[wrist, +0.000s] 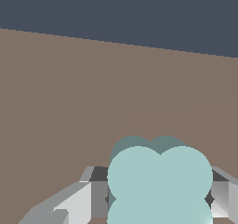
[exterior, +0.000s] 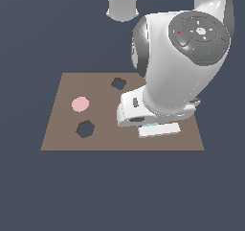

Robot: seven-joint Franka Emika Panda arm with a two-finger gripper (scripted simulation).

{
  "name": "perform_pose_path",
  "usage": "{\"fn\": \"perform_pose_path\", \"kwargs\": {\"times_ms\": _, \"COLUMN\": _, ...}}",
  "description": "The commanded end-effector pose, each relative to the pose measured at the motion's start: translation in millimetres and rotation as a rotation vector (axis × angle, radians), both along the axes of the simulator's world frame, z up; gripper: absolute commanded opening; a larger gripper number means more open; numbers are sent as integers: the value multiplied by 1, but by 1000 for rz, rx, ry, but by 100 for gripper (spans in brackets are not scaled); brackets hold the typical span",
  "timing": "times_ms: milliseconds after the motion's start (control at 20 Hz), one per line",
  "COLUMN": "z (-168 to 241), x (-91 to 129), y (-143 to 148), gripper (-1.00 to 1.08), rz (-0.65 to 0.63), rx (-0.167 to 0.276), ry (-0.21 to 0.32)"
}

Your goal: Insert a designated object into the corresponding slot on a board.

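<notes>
Both pictures are sharp, evenly lit renders with no blur, grain or edge distortion. Light falls softly from above: the arm (exterior: pixel 182 76) shows smooth pale shading without harsh glare. In the wrist view, the teal piece (wrist: pixel 160 181) casts no clear shadow on the board (wrist: pixel 69 102).

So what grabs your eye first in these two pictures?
The bulky white robot arm fills the exterior view's right, bent low over the flat brown board. In the wrist view, a pale-teal lobed piece sits between the grey fingers. A pink disc lies on the board's left.
</notes>
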State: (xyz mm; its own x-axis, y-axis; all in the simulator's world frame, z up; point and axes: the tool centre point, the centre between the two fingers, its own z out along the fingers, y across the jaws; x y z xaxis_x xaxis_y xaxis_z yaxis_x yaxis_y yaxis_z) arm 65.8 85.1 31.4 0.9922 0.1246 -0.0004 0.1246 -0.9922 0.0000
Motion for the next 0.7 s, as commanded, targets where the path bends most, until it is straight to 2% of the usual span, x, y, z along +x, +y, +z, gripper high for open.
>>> {"fn": "perform_pose_path", "kwargs": {"times_ms": 0, "z": 1, "x": -10, "y": 0, "gripper": -100, "rz": 49, "rx": 0, "ry": -1}}
{"fn": "perform_pose_path", "kwargs": {"times_ms": 650, "z": 4, "x": -89, "y": -22, "gripper": -100, "rz": 439, "rx": -1, "ry": 0}}
